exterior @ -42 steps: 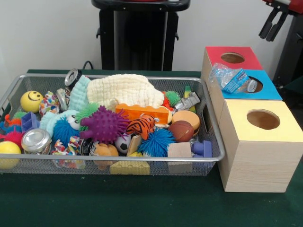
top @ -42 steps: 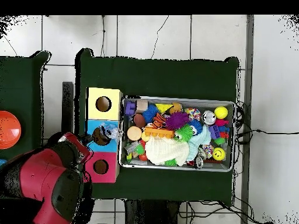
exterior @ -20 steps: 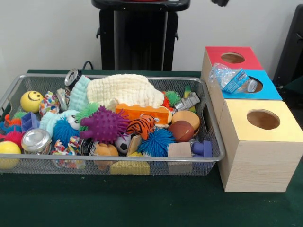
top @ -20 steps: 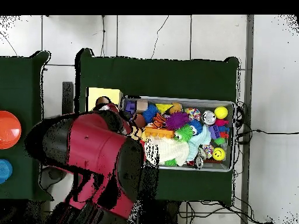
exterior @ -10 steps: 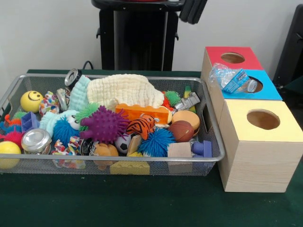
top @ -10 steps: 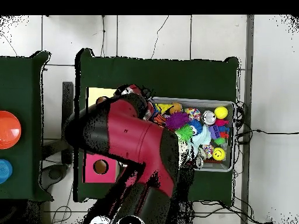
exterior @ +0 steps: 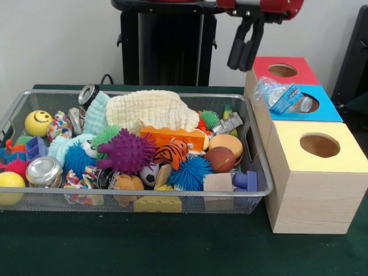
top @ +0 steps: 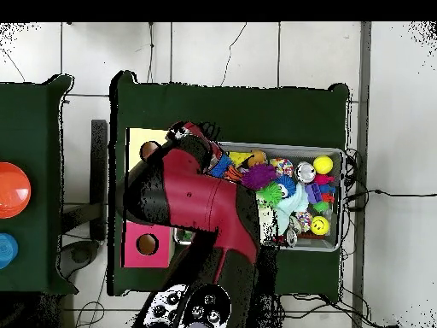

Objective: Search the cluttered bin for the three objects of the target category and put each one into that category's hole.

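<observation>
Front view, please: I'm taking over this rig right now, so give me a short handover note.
Gripper: holds nothing, hangs above the bin's box-side end, fingers close together; open or shut unclear.
Wire bin: full of toys, cloth on top.
Crumpled plastic bottle: lies on the blue box, over its hole, not dropped in.
Red box and yellow box holes show nothing.
Left: seat the bottle, find the other targets.

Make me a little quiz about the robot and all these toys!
1. True or false: the bottle lies on the blue box.
2. Which box is nearest the camera in the front view? A red, B blue, C yellow.
3. The gripper hangs above the bin's ____ corner, holding nothing.

Key: 1 true. 2 C, the yellow box. 3 near right.
</observation>
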Tool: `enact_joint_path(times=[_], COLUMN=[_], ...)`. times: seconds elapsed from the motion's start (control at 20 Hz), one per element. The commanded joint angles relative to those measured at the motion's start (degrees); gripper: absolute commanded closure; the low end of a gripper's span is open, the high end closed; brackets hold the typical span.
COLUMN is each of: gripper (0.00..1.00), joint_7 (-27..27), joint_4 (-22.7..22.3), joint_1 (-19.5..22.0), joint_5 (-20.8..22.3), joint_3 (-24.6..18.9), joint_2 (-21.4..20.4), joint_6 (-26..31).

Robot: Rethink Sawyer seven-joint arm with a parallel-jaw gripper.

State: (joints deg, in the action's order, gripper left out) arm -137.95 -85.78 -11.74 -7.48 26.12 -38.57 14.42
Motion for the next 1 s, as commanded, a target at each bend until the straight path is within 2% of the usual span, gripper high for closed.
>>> enact_joint_path(times=[0.05, 0.25, 0.5, 1.0], gripper=[1.00, 1.00, 1.00, 1.00], joint_7=[2.09, 2.61, 3.60, 0.26], joint_4=[-8.04, -8.58, -8.77, -8.23], joint_1=[3.77, 8.04, 13.30, 14.13], joint_5=[5.90, 8.66, 12.61, 15.87], joint_3=[-12.64, -17.95, -23.78, -24.95], joint_2=[0.63, 1.50, 1.91, 1.88], joint_6=[-2.92, -6.52, -8.33, -7.88])
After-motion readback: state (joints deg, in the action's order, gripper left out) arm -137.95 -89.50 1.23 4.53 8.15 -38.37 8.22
